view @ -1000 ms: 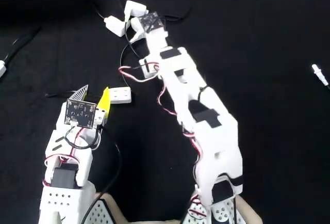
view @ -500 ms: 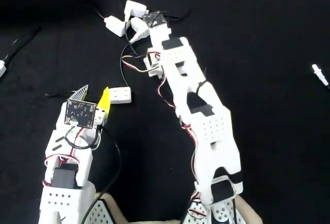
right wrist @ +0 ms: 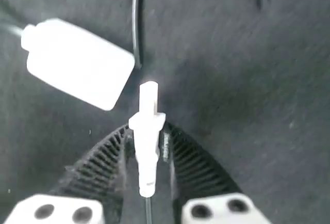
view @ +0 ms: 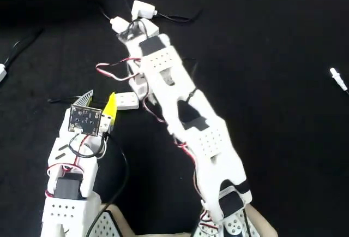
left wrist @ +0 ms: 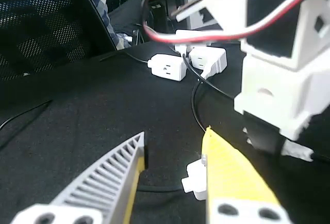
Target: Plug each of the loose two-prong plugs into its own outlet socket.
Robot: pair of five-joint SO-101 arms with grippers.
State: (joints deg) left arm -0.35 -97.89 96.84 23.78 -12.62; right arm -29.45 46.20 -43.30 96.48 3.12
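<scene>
One plug (right wrist: 148,100), pinched in the right gripper (right wrist: 147,131), hovers beside a socket (right wrist: 77,64), seemingly not yet inserted; the left gripper (left wrist: 174,134) gapes empty; a second plug (view: 338,78) lies loose.

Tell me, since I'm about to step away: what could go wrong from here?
The right gripper pinches the plug by its narrow body, so it may twist or slip when pressed in. A black cable runs beside the outlet block and could snag or drag it.
</scene>
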